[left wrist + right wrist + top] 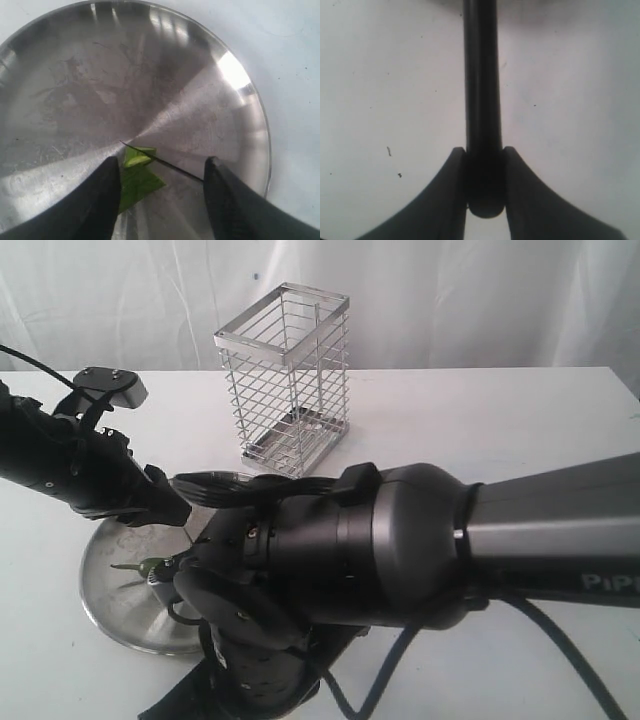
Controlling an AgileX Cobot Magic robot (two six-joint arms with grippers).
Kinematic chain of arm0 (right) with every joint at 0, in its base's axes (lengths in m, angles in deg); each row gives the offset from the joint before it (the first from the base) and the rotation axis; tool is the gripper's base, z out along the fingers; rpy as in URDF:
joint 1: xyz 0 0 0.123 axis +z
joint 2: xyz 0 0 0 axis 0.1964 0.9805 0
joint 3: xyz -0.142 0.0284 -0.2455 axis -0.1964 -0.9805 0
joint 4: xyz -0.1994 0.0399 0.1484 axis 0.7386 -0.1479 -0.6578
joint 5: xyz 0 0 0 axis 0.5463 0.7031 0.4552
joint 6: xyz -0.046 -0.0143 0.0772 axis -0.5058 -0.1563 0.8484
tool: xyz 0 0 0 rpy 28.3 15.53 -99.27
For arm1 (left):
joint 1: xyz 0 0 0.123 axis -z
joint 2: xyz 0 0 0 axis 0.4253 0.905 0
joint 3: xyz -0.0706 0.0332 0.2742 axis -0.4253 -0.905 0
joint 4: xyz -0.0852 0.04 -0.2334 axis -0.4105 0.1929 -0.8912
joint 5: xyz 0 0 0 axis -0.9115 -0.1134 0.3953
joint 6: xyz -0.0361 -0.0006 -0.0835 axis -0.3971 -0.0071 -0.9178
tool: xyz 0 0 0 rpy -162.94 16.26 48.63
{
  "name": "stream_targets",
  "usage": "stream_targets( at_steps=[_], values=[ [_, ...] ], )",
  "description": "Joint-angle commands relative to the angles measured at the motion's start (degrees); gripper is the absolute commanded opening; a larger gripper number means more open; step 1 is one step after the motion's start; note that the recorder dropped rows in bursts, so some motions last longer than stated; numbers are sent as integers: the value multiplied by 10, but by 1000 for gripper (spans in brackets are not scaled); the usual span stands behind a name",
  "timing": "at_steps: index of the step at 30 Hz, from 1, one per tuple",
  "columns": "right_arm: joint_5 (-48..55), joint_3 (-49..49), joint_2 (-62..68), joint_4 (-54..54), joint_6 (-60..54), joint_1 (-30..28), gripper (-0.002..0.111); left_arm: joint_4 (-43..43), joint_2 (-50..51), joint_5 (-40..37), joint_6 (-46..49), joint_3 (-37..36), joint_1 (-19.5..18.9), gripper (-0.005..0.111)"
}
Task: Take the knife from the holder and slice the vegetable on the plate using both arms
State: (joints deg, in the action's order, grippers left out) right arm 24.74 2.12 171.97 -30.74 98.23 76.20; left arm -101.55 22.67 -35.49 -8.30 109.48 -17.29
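Observation:
The steel plate [210,100] fills the left wrist view. On it lies the green chili [136,176], right beside one finger [97,200] of my left gripper [162,172]. That gripper is open and straddles the chili with a wide gap. The knife's thin black blade [167,165] slants across the chili's end, where a small green piece [141,152] sits. My right gripper [484,155] is shut on the knife's black handle [481,90]. In the exterior view the chili's stem end [135,566] shows on the plate [105,590], and the right arm [400,540] hides the knife.
The wire-grid holder [286,380] stands upright behind the plate, with nothing showing inside it. The left arm [70,465] hangs over the plate's far-left side. White table [520,420] stretches to the right, with a white curtain behind it.

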Motion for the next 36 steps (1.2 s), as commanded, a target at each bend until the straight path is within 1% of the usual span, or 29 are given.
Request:
stream_targets(
  at_steps=[1,10,15,18,26,30,33,36],
  values=[
    [14,-2,-9,10,-31,-4,0,-8,-4,-13,-1,2,2,55],
    [30,-2,-7,9,-77,-25,0,-8,-4,-13,-1,2,2,55],
    [28,-2,-5,-8,-117,-27,0,-8,-4,-11,-1,2,2,55],
    [28,-2,3,-8,-122,-29,0,-8,-4,-10,-1,2,2,55],
    [28,-2,7,-20,-155,-77,0,-8,-4,-9,-1,2,2,55],
    [29,-2,7,-68,-197,-90,0,-8,-4,-8,-1,2,2,55],
    [27,-2,7,-59,-199,-90,0,-8,-4,-8,-1,2,2,55],
    [22,-1,7,-24,-174,-90,0,-8,-4,-9,-1,2,2,55]
  ],
)
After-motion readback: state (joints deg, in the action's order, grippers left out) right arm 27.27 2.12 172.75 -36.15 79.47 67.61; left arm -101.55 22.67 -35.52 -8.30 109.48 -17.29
